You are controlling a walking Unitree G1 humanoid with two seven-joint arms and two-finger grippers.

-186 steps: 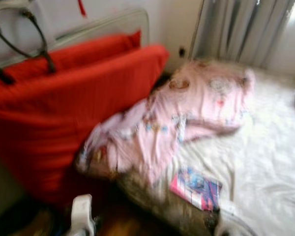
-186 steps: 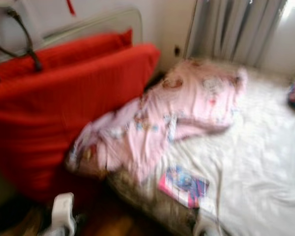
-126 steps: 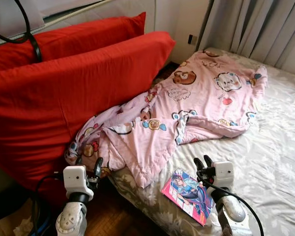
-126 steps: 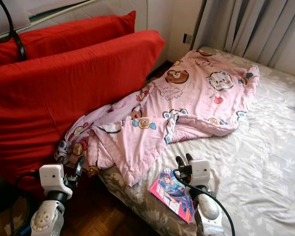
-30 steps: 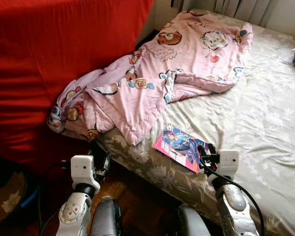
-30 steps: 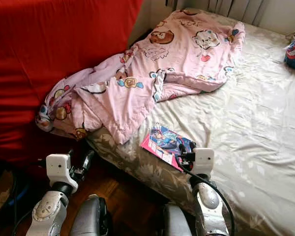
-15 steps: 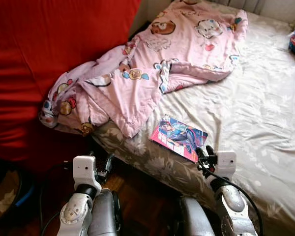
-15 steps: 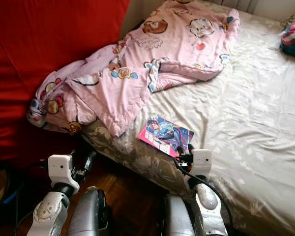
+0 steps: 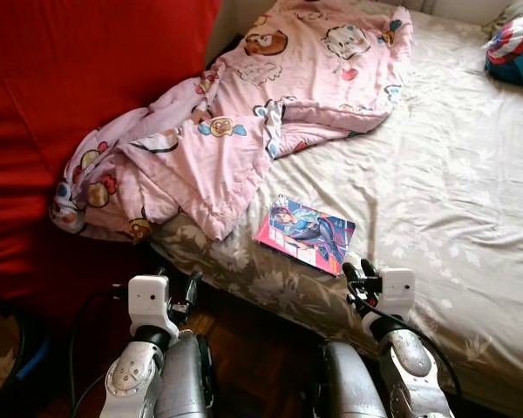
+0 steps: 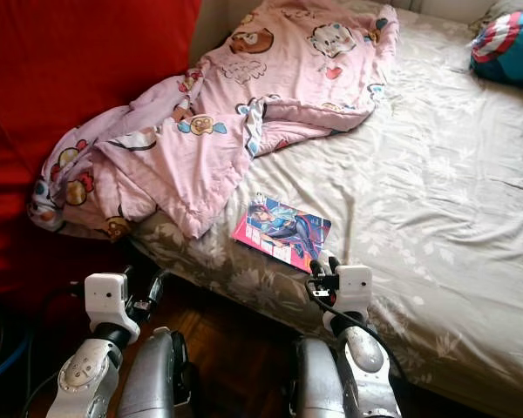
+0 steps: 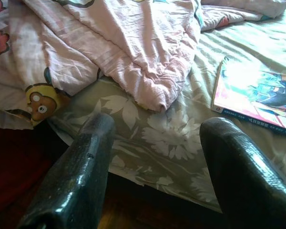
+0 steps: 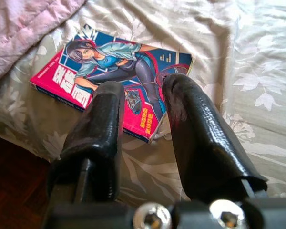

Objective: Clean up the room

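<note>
One book (image 9: 305,235) lies flat near the bed (image 9: 453,192) edge, just ahead of the right claw (image 12: 143,102), fingers apart, empty. Best approach, I judge: slide one finger under the near corner, pinch the cover. Left claw (image 11: 155,157) also apart, idle. One pink blanket (image 9: 244,113), one cushion (image 9: 514,48).

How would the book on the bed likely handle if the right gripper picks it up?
The book looks thin and soft-covered, so it would probably bend if held by one edge. Its glossy cover may be slippery. It lies flat on the soft sheet, so the right gripper may press it in rather than get under it.
</note>
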